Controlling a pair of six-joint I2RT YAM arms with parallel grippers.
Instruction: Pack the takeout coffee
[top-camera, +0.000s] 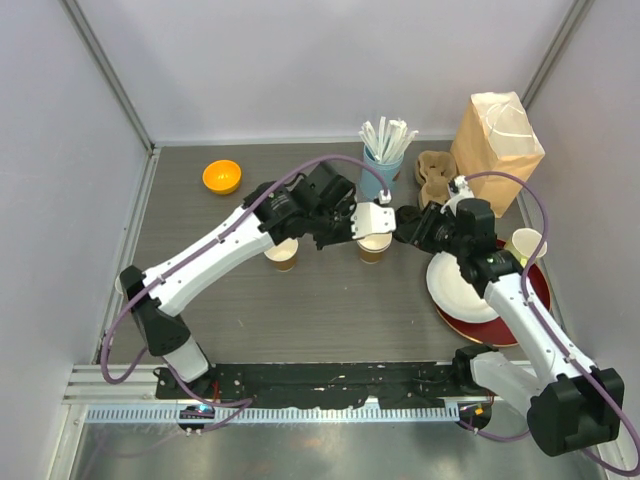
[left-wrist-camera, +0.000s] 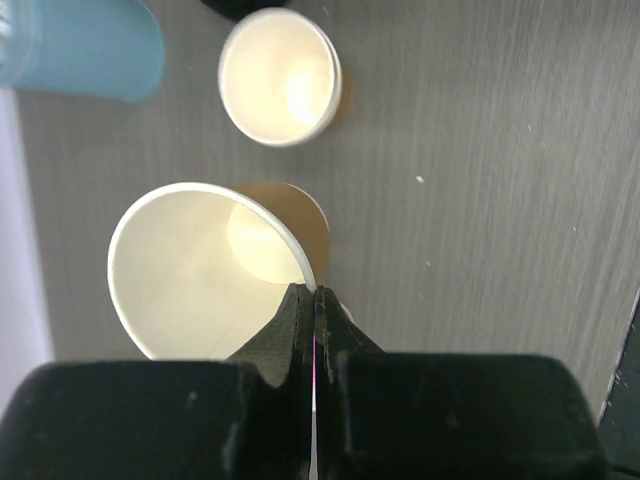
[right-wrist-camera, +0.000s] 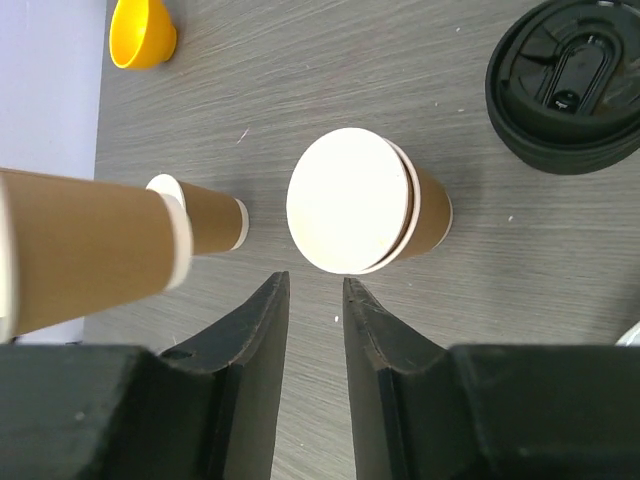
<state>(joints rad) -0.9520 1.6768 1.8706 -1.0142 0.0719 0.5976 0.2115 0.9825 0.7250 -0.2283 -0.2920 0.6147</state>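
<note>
Currently the left jaws are pinching shut on the rim of the paper cup; right jaws are hanging part-open, empty. Likely light, thin-walled, crushable: grip gently.

probably a robotics lab cell: plain panel walls enclose a grey tabletop, with a slotted mounting rail at its near edge.

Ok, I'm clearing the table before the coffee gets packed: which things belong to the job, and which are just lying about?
Job: held kraft cup, left gripper shut on its rim; middle kraft cup; left kraft cup; black lids; probably paper bag and cup carrier.
Lying about: orange bowl, blue straw cup, pale yellow cup, stacked plates.
</note>
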